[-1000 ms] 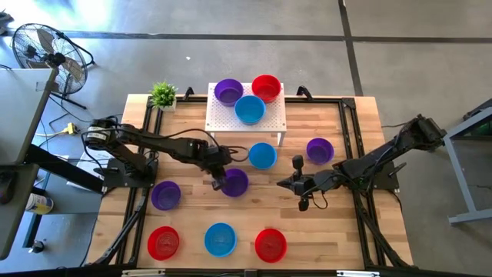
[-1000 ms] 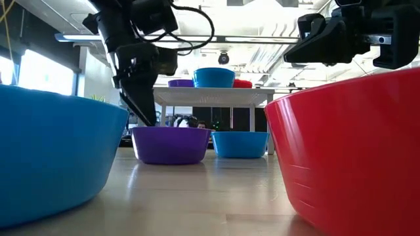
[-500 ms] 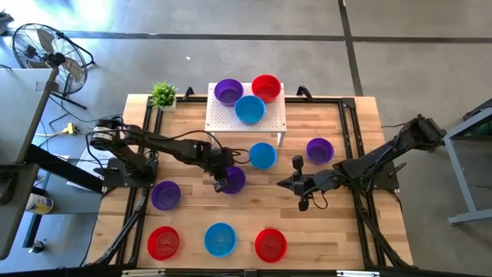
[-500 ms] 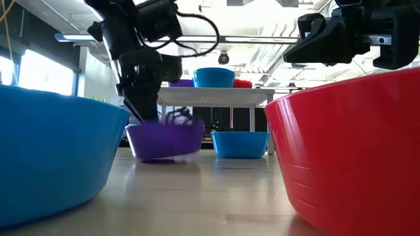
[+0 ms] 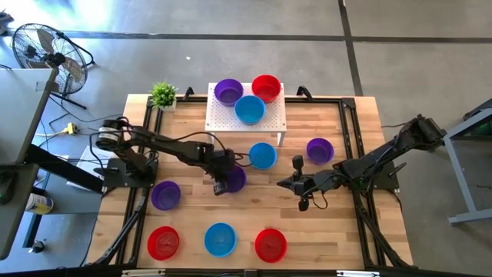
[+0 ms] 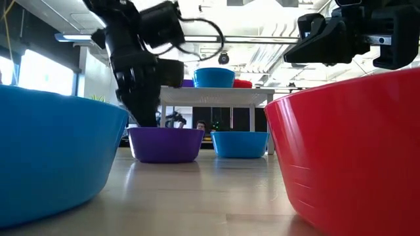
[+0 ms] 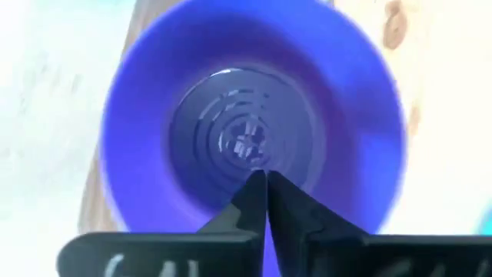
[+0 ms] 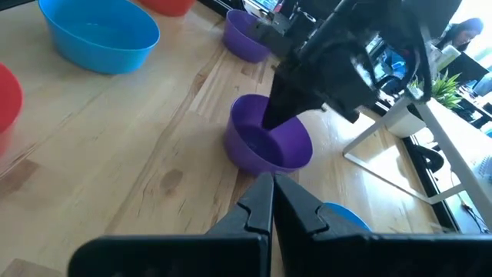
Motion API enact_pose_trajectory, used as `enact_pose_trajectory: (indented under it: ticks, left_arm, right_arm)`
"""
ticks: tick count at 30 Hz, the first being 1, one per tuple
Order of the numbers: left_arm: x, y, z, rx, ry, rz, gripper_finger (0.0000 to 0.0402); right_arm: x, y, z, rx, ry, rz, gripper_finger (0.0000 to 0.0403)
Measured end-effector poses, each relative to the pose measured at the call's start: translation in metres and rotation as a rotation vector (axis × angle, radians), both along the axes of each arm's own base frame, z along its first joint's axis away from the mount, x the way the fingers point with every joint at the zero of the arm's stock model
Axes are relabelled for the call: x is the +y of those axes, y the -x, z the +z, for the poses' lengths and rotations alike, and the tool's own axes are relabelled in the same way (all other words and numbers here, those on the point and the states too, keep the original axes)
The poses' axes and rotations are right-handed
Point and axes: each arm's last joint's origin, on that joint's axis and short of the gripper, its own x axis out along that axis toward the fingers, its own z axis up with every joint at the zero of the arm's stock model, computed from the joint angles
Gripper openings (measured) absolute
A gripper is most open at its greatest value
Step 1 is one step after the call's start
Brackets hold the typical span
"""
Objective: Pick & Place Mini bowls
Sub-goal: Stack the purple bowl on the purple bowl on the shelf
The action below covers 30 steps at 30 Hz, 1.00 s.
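One purple mini bowl (image 5: pixel 234 178) sits upright near the middle of the table (image 5: pixel 338 223), and the left gripper (image 5: pixel 219 185) has its fingers down at the bowl's rim on the side toward the table's front-left. From the left wrist view the two fingers are pressed together over the bowl's inside (image 7: pixel 246 138), but whether the rim wall is pinched between them is hidden by the fingers themselves; in the low view the gripper (image 6: pixel 146 117) blocks that part of the rim too.

A second ago those fingers stood wide apart and the bowl lay slightly farther right; half a second ago the bowl was tipped and smeared in the low view, and it now rests flat again.

Just beyond it lies a blue bowl (image 5: pixel 262 155), with another purple bowl (image 5: pixel 320 150) farther right. The white stand (image 5: pixel 274 119) behind carries a purple (image 5: pixel 228 91), a red (image 5: pixel 266 87) and a blue bowl (image 5: pixel 250 109). A purple bowl (image 5: pixel 165 195) lies to the left, and the front row holds red (image 5: pixel 163 242), blue (image 5: pixel 221 239) and red (image 5: pixel 270 245). A small plant (image 5: pixel 163 95) stands at the back-left corner.

The right gripper (image 5: pixel 303 201), fingers together on nothing, waits to the right of the centre bowl.
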Motion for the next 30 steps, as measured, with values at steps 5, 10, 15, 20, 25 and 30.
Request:
enact_pose_trajectory:
  ticks: [5,10,15,20,25,30]
  left_arm:
    - [0.002,0.006,0.019,0.041,-0.075,0.035,0.0004]
    - [0.002,0.006,0.040,-0.016,-0.092,0.044,0.0001]
    - [-0.001,0.007,0.038,0.011,-0.053,0.047,0.0015]
    - [0.000,0.005,0.026,0.070,-0.102,0.067,0.0068]
    - [0.001,0.004,0.024,0.073,-0.136,0.089,0.0137]
    - [0.001,0.003,0.024,0.065,-0.127,0.093,0.0166]
  right_arm:
    - [0.000,0.000,0.000,0.000,0.000,0.000,0.0000]
    - [0.000,0.000,0.000,0.006,0.001,-0.001,0.0000]
    - [-0.001,0.000,-0.001,0.011,0.010,-0.012,0.0000]
    - [-0.001,0.000,-0.001,0.009,0.011,-0.015,0.0000]
    - [-0.001,0.000,-0.001,0.007,0.010,-0.015,0.0000]
    - [-0.001,0.000,-0.001,0.008,0.009,-0.015,0.0000]
